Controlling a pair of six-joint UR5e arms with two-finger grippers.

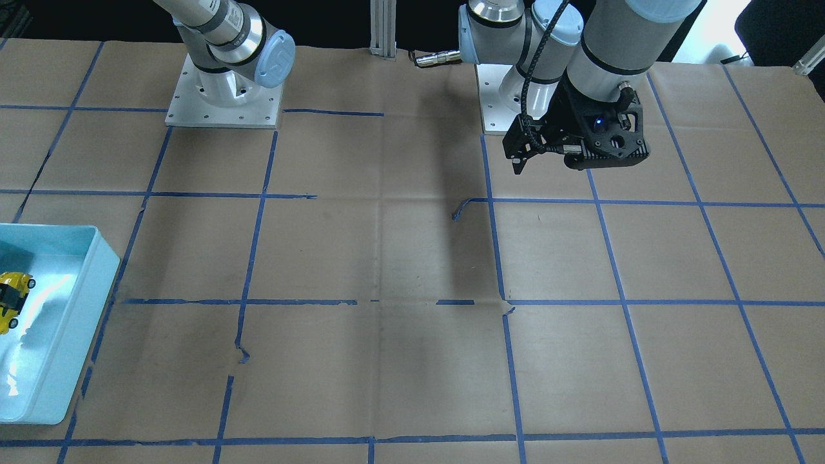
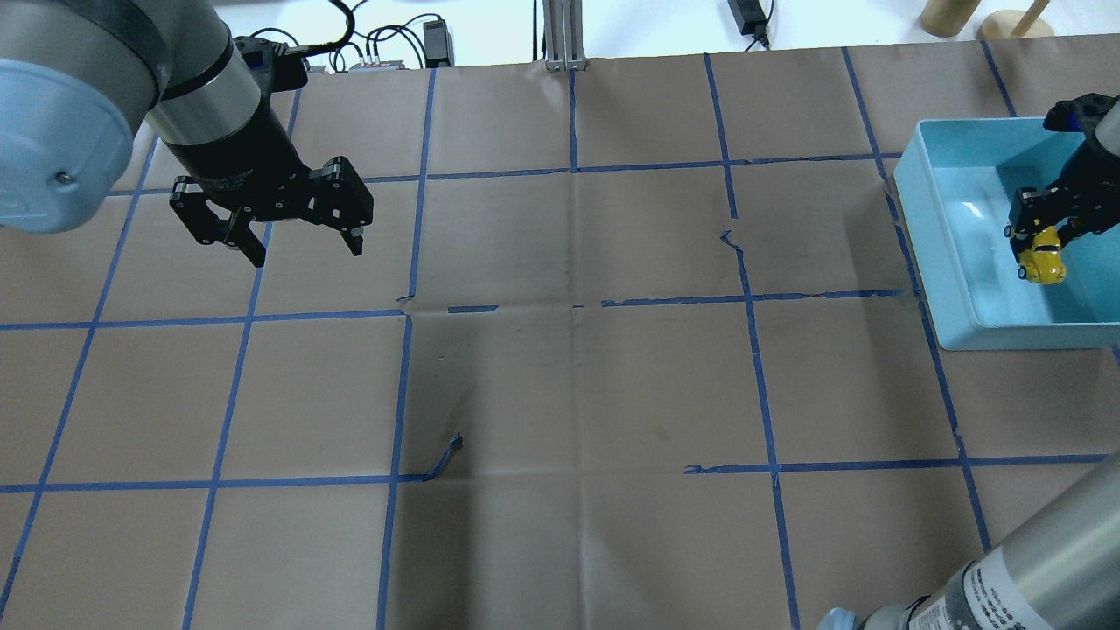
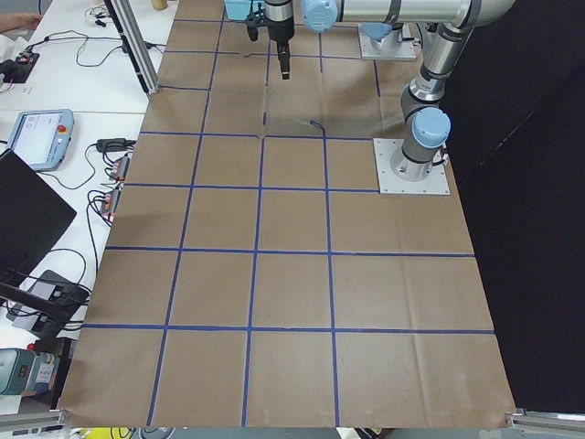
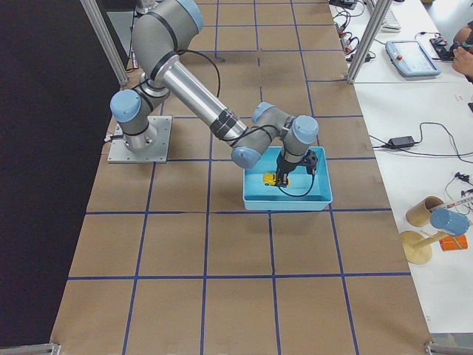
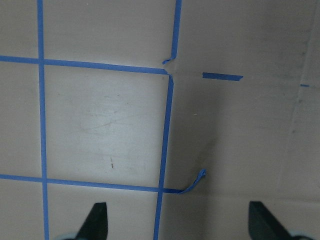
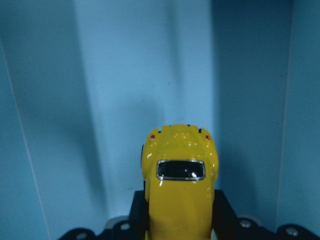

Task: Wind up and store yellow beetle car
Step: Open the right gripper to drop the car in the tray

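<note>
The yellow beetle car (image 2: 1041,260) is inside the light-blue bin (image 2: 914,188) at the table's right end. My right gripper (image 2: 1041,229) is shut on it from above. In the right wrist view the car (image 6: 179,175) sits between the two dark fingers (image 6: 223,212) over the bin floor (image 6: 125,75); I cannot tell whether its wheels touch the floor. It also shows in the front view (image 1: 13,299) and the right side view (image 4: 272,179). My left gripper (image 2: 306,254) is open and empty, high over the table's left part, far from the bin.
Brown paper with a blue tape grid covers the table (image 2: 577,385). A loose curl of tape (image 5: 197,179) lies below the left gripper. The arm bases (image 1: 222,96) stand at the robot side. Cables and a pendant (image 3: 41,137) lie beyond the table edge.
</note>
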